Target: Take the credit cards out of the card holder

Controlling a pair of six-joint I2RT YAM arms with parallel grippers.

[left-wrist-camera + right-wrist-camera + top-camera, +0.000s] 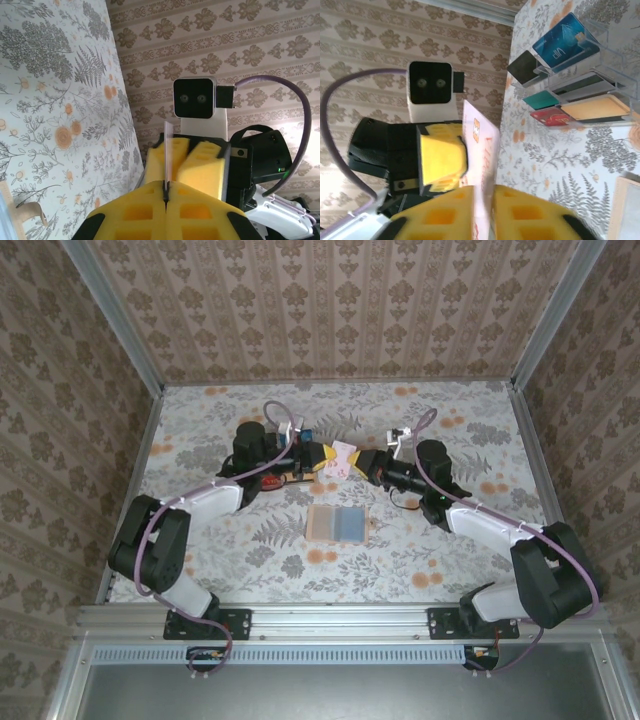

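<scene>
Mid-air handover: left pincer [166, 196] clenched on pale card [168, 150]. Right pincer [484, 197] straddles same card; can't tell if gripping or let go. Best, imo: right frees fully, backs off straight, no twist. Right wrist cam adds rack [606, 36] w/ blue card [560, 42], teal card [540, 98] at 2 o'clock; top cam adds card holder [337, 525], flat at 6 o'clock of pincers.

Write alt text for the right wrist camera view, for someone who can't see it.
A pale pink card stands between the yellow fingers of the right claw while the left claw pinches it from the far side. Beyond, a clear rack on the floral table holds several coloured cards.
</scene>
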